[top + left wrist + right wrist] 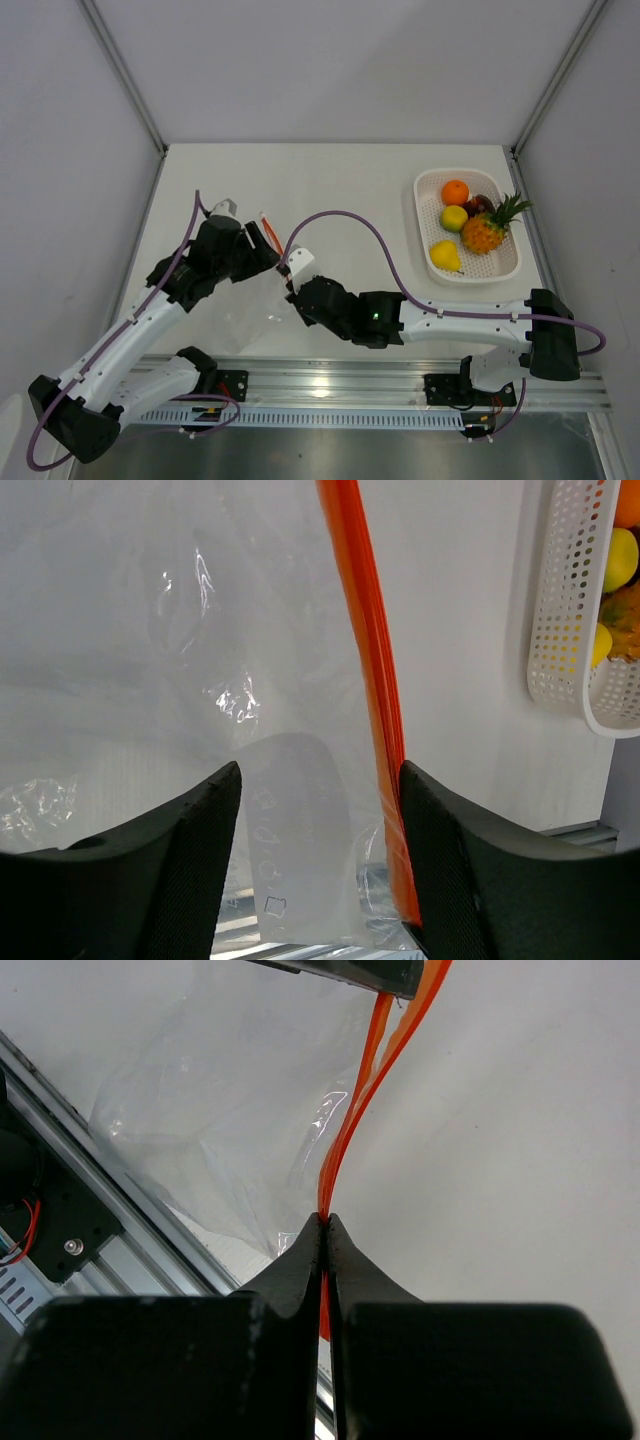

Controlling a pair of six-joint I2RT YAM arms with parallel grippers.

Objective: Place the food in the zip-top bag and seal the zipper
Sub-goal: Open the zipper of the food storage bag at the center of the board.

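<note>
My right tool (pixel 325 1222) is pinched tight on the zipper (pixel 350 1130). If I pull crooked, I reckon the strip slips out (or seals an empty zip-top bag (pixel 200 1110)). My left tool (pixel 320 780) gapes around the film, gripping nothing. Both arms fold inward, well above the surface (pixel 340 180). The food (pixel 470 225) sits in the far basket (pixel 500 268).

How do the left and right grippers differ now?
The right gripper is shut; the left gripper is open. The right gripper pinches the zipper; the left gripper straddles the zip-top bag, with the zipper beside one of its fingers. Both are at the bag's mouth.
</note>
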